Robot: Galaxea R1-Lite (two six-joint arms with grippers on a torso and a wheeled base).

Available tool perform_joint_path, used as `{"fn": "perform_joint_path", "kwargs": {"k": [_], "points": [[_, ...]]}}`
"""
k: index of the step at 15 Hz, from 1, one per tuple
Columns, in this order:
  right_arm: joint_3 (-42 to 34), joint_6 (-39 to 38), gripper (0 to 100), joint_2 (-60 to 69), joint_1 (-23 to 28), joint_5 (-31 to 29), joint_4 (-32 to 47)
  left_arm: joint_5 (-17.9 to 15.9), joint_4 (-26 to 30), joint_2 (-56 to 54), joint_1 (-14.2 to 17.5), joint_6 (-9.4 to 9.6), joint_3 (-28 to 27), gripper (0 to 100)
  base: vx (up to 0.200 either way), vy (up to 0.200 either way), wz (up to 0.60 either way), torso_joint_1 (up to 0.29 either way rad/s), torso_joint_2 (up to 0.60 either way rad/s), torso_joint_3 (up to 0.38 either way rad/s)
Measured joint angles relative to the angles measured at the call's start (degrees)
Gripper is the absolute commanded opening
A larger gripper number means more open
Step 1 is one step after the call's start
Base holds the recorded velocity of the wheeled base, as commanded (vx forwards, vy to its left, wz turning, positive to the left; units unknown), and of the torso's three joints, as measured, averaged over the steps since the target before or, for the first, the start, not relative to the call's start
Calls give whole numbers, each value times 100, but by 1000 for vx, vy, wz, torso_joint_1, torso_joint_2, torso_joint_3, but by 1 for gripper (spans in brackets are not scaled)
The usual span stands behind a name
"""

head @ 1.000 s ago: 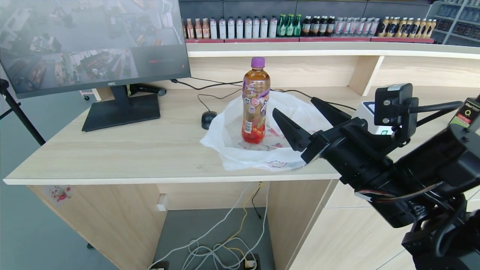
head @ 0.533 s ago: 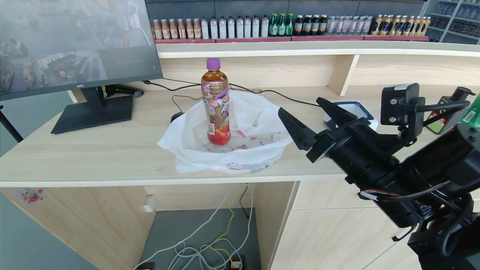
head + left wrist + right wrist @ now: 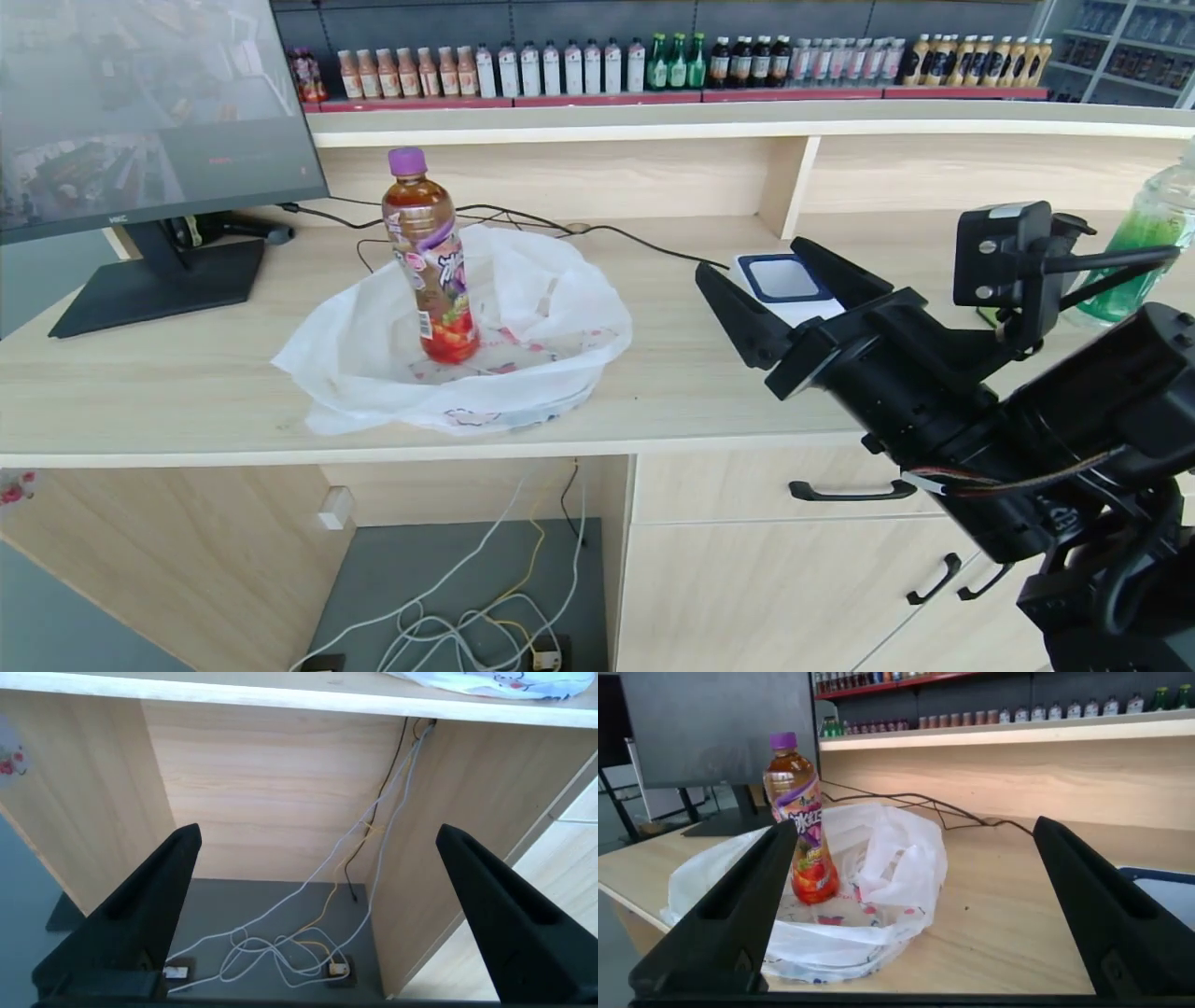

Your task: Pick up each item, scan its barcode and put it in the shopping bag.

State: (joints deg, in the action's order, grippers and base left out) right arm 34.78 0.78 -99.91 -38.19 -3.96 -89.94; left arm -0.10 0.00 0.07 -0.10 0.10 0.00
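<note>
Pale wood desk (image 3: 187, 392) carried the shopping bag (image 3: 551, 317), a purple-capped bottle (image 3: 431, 271) upright inside it. The right end effector (image 3: 750, 259) hung right of the bag and the left end effector (image 3: 318, 835) above desk level, both spread apart and empty. The green bottle (image 3: 1144, 233) at far right looked the likely next item; a mid-body grip would leave its barcode exposed.
</note>
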Motion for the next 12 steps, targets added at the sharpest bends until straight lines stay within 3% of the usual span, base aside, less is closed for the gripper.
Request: {"fn": "perform_joint_path", "kwargs": {"k": [12], "points": [[-5, -35, 100, 27, 35, 0, -2, 0, 0, 0, 2, -10, 0, 100, 0, -200, 0, 2, 3, 3]]}}
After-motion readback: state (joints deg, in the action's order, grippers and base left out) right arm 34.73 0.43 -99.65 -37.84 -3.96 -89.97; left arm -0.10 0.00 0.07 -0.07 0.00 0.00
